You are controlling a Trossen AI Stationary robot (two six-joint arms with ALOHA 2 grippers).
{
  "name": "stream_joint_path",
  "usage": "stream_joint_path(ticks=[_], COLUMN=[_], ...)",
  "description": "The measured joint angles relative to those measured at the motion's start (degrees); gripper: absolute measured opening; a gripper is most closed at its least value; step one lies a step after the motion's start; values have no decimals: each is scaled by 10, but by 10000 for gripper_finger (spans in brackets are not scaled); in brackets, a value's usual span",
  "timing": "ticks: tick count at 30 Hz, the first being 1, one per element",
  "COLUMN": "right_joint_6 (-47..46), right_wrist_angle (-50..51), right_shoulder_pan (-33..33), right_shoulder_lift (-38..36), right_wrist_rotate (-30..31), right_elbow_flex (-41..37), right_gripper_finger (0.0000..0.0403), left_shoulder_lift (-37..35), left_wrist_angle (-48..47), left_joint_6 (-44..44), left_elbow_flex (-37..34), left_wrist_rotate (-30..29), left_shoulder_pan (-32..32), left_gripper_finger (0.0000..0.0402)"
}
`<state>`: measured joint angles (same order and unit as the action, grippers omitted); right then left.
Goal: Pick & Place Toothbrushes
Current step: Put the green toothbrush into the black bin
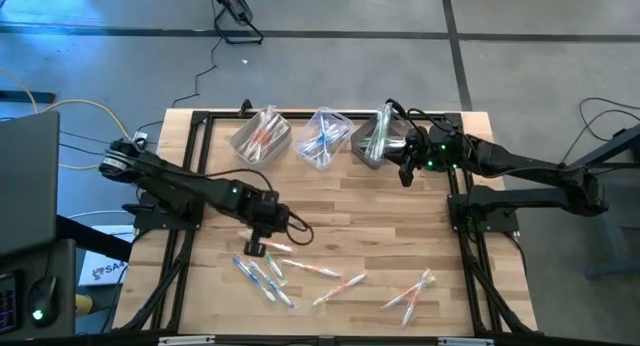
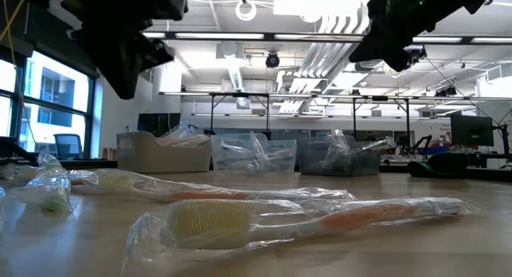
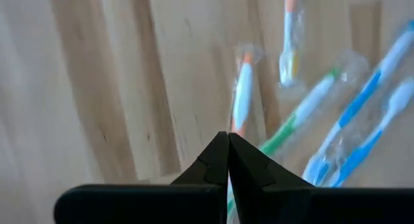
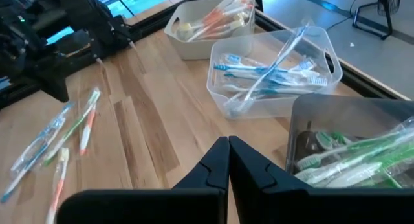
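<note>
So the wooden counter (image 1: 400, 236) has three bins along the far edge: orange-handled brushes in one bin (image 1: 262, 136), blue ones in the middle bin (image 1: 323, 138), green in the dark bin (image 1: 374, 141). Loose wrapped toothbrushes (image 1: 300, 274) are scattered on the near half. The left tool (image 1: 256, 248) hovers over that pile, fingers pinched together on nothing. The right tool (image 1: 405, 176) is just beside the dark bin, also closed tight and empty.
</note>
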<state>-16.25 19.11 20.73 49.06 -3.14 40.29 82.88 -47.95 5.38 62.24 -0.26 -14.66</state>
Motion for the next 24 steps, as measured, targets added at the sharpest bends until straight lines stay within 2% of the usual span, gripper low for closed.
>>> stream_joint_path(ticks=[3, 8, 14, 18, 24], right_joint_6=[9, 13, 15, 15, 20], right_wrist_angle=[1, 9, 8, 9, 9], right_shoulder_pan=[0, 0, 0, 0, 0], right_shoulder_lift=[0, 0, 0, 0, 0], right_wrist_rotate=[0, -3, -4, -4, -15], right_elbow_flex=[0, 0, 0, 0, 0], right_gripper_finger=[2, 2, 2, 2, 2], left_shoulder_lift=[14, 17, 25, 30, 36], left_wrist_angle=[8, 15, 15, 16, 10], left_joint_6=[-65, -157, -163, -157, -178], left_elbow_flex=[0, 0, 0, 0, -1], left_wrist_rotate=[15, -19, -29, -18, -13], left_shoulder_pan=[-11, -55, -75, -75, -75], left_gripper_finger=[3, 1, 10, 46, 130])
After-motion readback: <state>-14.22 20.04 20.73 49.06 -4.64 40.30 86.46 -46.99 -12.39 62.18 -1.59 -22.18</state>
